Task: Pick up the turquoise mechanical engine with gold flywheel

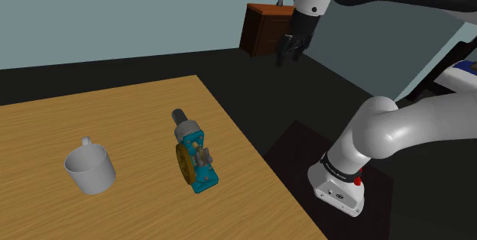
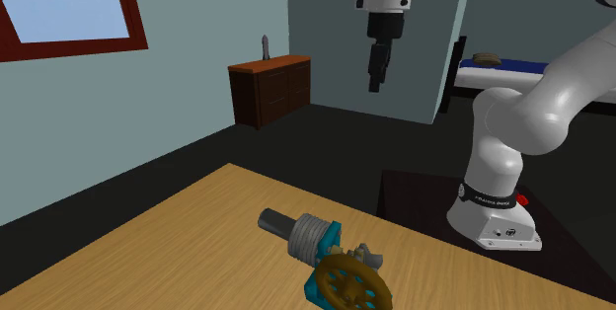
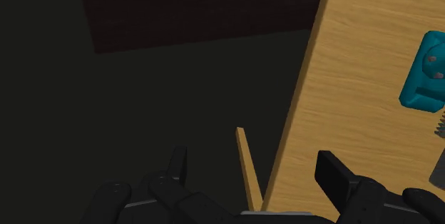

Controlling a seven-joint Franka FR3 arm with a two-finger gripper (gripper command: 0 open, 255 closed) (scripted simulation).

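Turquoise engine (image 1: pixel 196 160) with a gold flywheel (image 1: pixel 181 162) lies on its side on the wooden table (image 1: pixel 115 101). It is near the table edge on the shoulder view's right. A white mug (image 1: pixel 90 171) stands near it on that view's left.

Your claw (image 1: pixel 289 50) hangs high over the dark floor (image 1: pixel 252 101) beyond that edge, well apart from the engine. Its fingers are spread wide with nothing between them.

Risks, as a judgement: the engine is lumpy, with a round grey cylinder (image 1: pixel 180 118) at one end. A grip there may slip or roll it. A sideways nudge could push it off the edge or into the mug.

Count: one engine, one mug, one table, one claw, and one brown dresser (image 1: pixel 264 28) carrying something too small to name.
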